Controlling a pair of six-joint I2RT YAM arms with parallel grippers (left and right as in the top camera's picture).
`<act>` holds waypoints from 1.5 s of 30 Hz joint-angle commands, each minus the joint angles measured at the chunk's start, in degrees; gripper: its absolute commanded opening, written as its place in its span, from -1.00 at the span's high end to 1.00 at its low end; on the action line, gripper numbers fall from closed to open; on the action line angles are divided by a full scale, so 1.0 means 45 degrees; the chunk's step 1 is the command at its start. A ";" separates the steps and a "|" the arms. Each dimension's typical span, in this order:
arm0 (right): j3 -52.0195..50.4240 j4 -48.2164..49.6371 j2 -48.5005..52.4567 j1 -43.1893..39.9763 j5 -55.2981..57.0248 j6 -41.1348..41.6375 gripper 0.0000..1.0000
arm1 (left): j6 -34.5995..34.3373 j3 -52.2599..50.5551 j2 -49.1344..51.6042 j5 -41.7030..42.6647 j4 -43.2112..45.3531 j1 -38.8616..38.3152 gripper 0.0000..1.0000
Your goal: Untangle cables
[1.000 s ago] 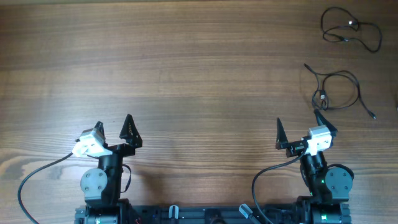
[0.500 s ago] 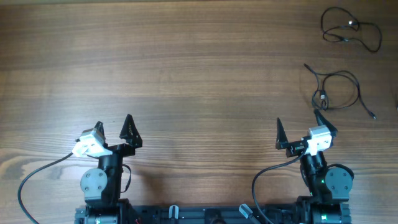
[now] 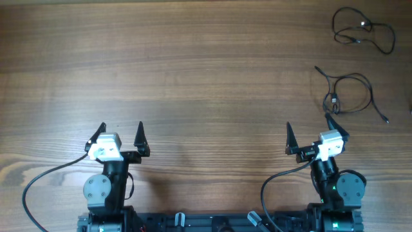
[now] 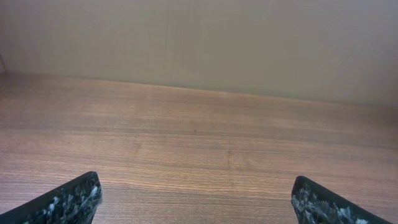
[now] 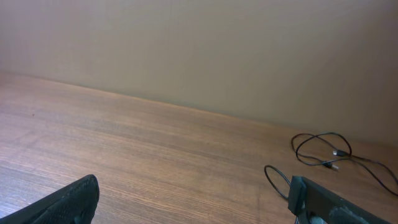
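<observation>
Left pincer (image 3: 121, 126) and right pincer (image 3: 308, 122) are seen spread, nothing held. Near cable (image 3: 348, 94) could be dragged onto far cable (image 3: 362, 31) if snagged, tangling them.

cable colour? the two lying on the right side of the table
Black, both cables. They show best in the overhead view.

Open tabletop (image 3: 206, 71); cables (image 3: 334, 98) far right.
</observation>
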 commanded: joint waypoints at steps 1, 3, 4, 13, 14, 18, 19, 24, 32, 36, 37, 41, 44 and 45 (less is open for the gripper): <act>-0.0019 0.0039 -0.0136 0.0073 0.0209 -0.0073 -1.00 | 0.0282 -0.0126 -0.0083 0.0146 0.0049 0.0019 -1.00; -0.0019 0.0039 -0.0136 0.0073 0.0209 -0.0068 -1.00 | 0.0282 -0.0126 -0.0083 0.0146 0.0049 0.0019 -1.00; -0.0019 0.0039 -0.0136 0.0073 0.0209 -0.0068 -0.99 | 0.0282 -0.0126 -0.0083 0.0146 0.0049 0.0019 -1.00; -0.0019 0.0039 -0.0136 0.0073 0.0209 -0.0063 -0.99 | 0.0282 -0.0126 -0.0083 0.0146 0.0049 0.0019 -1.00; -0.0019 0.0039 -0.0136 0.0073 0.0209 -0.0073 -1.00 | 0.0282 -0.0126 -0.0083 0.0146 0.0049 0.0019 -1.00; -0.0019 0.0204 -0.0136 0.0073 0.0398 -0.0058 -1.00 | 0.0282 -0.0126 -0.0083 0.0146 0.0049 0.0019 -1.00; -0.0019 0.0199 -0.0136 0.0073 0.0719 0.0355 -0.99 | 0.0282 -0.0126 -0.0083 0.0146 0.0049 0.0019 -1.00; -0.0019 -0.0073 -0.0136 0.0073 0.2885 0.2934 -0.99 | 0.0282 -0.0126 -0.0083 0.0146 0.0049 0.0019 -1.00; -0.0019 -0.0068 -0.0136 0.0073 0.2880 0.2939 -0.99 | 0.0282 -0.0126 -0.0083 0.0146 0.0049 0.0019 -1.00; -0.0019 -0.0068 -0.0136 0.0073 0.2880 0.2943 -0.99 | 0.0282 -0.0126 -0.0083 0.0146 0.0049 0.0019 -1.00; -0.0019 -0.0068 -0.0136 0.0073 0.2880 0.2939 -0.99 | 0.0282 -0.0126 -0.0083 0.0146 0.0049 0.0019 -1.00; -0.0019 -0.0068 -0.0136 0.0073 0.2880 0.2939 -0.99 | 0.0282 -0.0126 -0.0083 0.0146 0.0049 0.0019 -1.00; -0.0019 -0.0068 -0.0136 0.0073 0.2880 0.2939 -0.99 | 0.0282 -0.0126 -0.0083 0.0146 0.0049 0.0019 -1.00; -0.0019 -0.0068 -0.0136 0.0073 0.2880 0.2943 -1.00 | 0.0282 -0.0126 -0.0083 0.0146 0.0049 0.0019 -1.00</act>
